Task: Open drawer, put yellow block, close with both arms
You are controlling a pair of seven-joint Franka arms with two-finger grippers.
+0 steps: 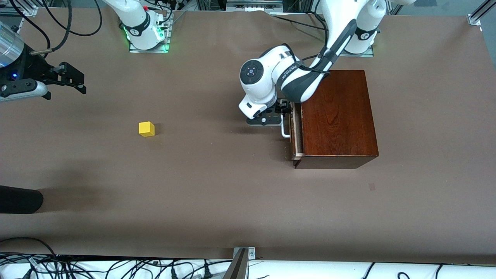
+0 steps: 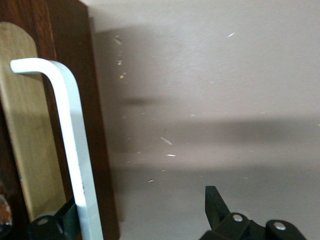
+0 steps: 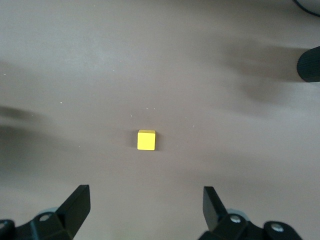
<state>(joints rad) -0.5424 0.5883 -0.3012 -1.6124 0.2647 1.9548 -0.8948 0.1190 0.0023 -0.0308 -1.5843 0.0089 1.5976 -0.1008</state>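
Note:
The mahogany box (image 1: pixel 337 116) stands toward the left arm's end of the table. Its drawer (image 1: pixel 296 133) is pulled out a crack, showing a pale wood edge. My left gripper (image 1: pixel 286 109) is open at the white handle (image 1: pixel 285 131). In the left wrist view the handle (image 2: pixel 75 150) sits just inside one finger (image 2: pixel 67 217), and the gripper (image 2: pixel 140 205) is wide open around it. The yellow block (image 1: pixel 146 129) lies on the table toward the right arm's end. My right gripper (image 1: pixel 79 82) hangs open and empty in the air. In the right wrist view the block (image 3: pixel 146 140) lies ahead of the gripper (image 3: pixel 146 193).
A black rounded object (image 1: pixel 19 199) juts in from the left edge of the front view, toward the right arm's end; it also shows in the right wrist view (image 3: pixel 310 64). Cables and a metal bracket (image 1: pixel 242 261) line the front edge.

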